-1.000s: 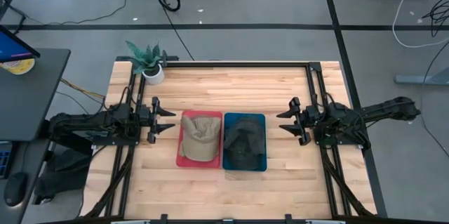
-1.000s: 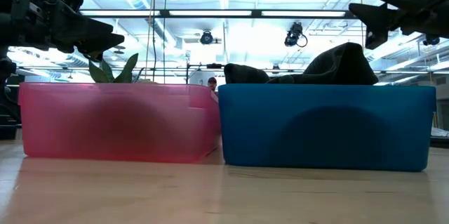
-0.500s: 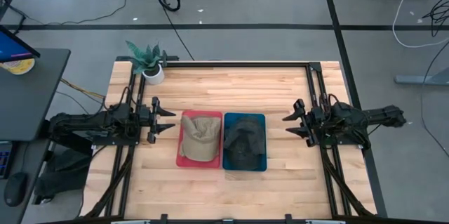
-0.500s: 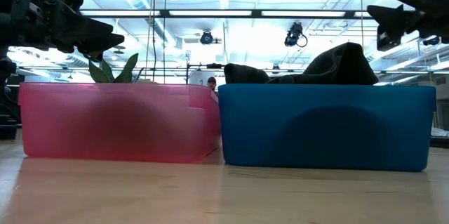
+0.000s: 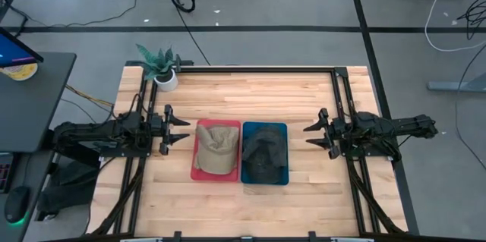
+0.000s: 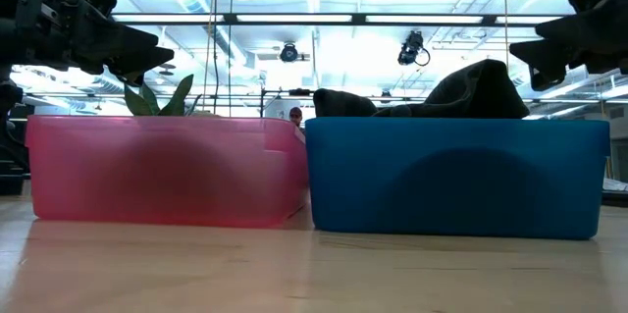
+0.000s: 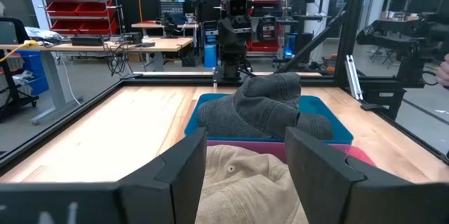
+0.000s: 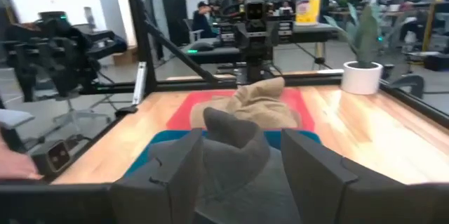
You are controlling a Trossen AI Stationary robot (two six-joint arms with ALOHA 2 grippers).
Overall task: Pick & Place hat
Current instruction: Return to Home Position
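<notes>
A tan cap (image 5: 216, 148) lies in a pink bin (image 5: 196, 168) at the table's middle, and a dark grey cap (image 5: 263, 153) lies in the blue bin (image 5: 282, 177) beside it on the right. In the low view the grey cap (image 6: 461, 92) rises above the blue bin (image 6: 456, 176). My left gripper (image 5: 182, 129) hovers open just left of the pink bin, level, with the tan cap (image 7: 242, 185) ahead of it. My right gripper (image 5: 311, 133) hovers open right of the blue bin, facing the grey cap (image 8: 235, 140). Neither touches anything.
A small potted plant (image 5: 162, 67) stands at the table's far left corner. Black rails (image 5: 258, 68) frame the table's far, left and right sides. Bare wood lies in front of and behind the bins. A person's hand (image 8: 17, 164) shows beyond the table edge in the right wrist view.
My right arm has lowered its open gripper a little, and has settled level. The left arm and both caps have kept still.
</notes>
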